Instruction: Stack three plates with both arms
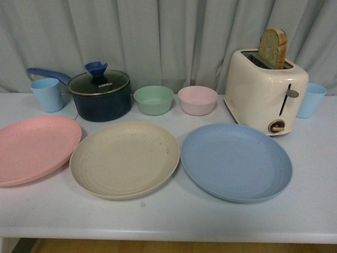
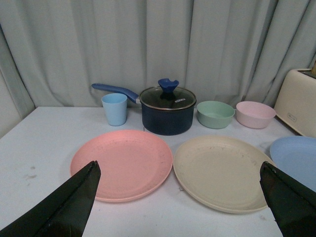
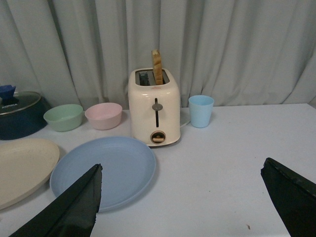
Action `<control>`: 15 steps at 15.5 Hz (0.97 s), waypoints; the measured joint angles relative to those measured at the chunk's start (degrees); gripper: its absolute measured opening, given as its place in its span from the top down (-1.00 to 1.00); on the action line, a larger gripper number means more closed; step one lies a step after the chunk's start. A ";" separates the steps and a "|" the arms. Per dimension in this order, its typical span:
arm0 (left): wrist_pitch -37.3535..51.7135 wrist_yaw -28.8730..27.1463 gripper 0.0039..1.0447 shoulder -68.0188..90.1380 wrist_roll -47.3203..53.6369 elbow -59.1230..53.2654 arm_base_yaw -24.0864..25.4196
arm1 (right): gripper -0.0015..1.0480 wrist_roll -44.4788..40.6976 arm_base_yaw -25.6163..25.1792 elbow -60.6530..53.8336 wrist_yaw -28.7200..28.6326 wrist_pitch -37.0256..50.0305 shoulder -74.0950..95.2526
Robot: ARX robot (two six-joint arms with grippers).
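Observation:
Three plates lie side by side on the white table: a pink plate [image 1: 34, 148] at the left, a beige plate [image 1: 125, 158] in the middle and a blue plate [image 1: 236, 161] at the right. None rests on another. Neither arm shows in the front view. My left gripper [image 2: 178, 170] is open and empty, raised in front of the pink plate [image 2: 122, 163] and beige plate [image 2: 222, 172]. My right gripper [image 3: 181, 170] is open and empty over bare table beside the blue plate [image 3: 103, 170].
Along the back stand a light blue cup [image 1: 47, 94], a dark lidded saucepan [image 1: 100, 94], a green bowl [image 1: 153, 99], a pink bowl [image 1: 197, 99], a cream toaster [image 1: 265, 89] holding a bread slice, and another blue cup [image 1: 310, 99]. The table's front edge [image 1: 168, 234] is close to the plates.

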 joint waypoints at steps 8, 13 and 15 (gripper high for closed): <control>-10.21 -17.49 -0.88 16.04 -11.06 13.75 -1.07 | -0.87 -0.13 0.00 0.00 -0.02 0.04 0.00; 26.45 7.45 -0.88 63.25 -1.33 27.02 21.33 | -0.87 -0.13 0.00 0.00 0.00 0.00 0.00; 30.88 11.06 -0.88 83.12 1.64 36.96 23.41 | -0.87 -0.13 0.00 0.00 0.00 0.00 0.00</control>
